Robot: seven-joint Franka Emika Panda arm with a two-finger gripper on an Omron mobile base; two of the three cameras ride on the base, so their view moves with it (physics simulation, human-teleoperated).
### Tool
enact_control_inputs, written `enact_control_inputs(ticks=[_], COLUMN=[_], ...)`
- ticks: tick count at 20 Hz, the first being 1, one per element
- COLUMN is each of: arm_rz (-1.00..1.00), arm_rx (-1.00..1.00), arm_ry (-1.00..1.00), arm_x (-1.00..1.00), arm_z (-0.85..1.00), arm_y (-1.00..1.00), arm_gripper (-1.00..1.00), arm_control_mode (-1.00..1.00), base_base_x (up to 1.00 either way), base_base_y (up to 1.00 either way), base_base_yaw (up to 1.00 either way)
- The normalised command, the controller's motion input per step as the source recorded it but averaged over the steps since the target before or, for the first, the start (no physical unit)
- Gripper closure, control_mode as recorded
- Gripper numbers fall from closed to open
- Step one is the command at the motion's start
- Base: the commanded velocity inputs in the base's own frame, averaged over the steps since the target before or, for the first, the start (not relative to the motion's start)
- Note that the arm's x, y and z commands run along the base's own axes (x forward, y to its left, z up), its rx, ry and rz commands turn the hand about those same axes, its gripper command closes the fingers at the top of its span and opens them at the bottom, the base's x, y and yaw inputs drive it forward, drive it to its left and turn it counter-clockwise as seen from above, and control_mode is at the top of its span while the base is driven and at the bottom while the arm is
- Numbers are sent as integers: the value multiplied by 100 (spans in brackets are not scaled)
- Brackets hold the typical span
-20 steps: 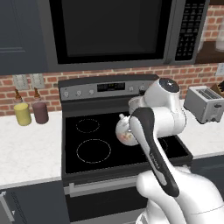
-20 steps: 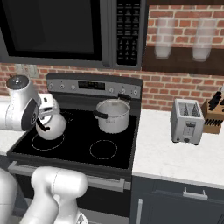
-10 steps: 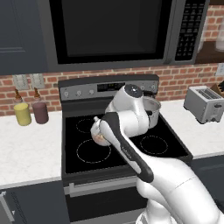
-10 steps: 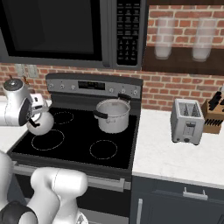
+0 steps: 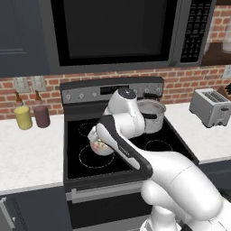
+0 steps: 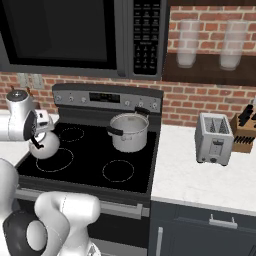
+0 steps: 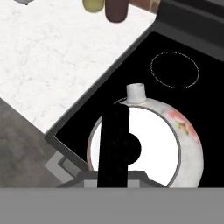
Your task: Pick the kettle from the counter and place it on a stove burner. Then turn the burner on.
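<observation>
End effector [image 6: 38, 131] clamped on the kettle [image 6: 45, 145] handle, kettle over the big front-left stove burner [image 6: 51, 160], still a little above the glass.

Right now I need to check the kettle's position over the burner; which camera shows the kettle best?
The hand view: the kettle is seen from above, handle, spout and lid clear. In the left base view the arm hides most of it; the right base view shows its side.
</observation>
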Motion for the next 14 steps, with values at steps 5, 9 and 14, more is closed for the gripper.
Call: enact_control_inputs(ticks=[5,9,14], arm_rz=[0,0,0], arm_rx=[0,0,-2], arm_ry=[7,9,4], arm_x=[0,0,2], arm_z=[-33,-41,-29], arm_y=[17,13,8], arm_gripper=[100,100,100], arm_control_mode=[-100,-100,-100], base_base_x=[0,0,0], base_base_y=[0,0,0], base_base_yaw=[0,0,0])
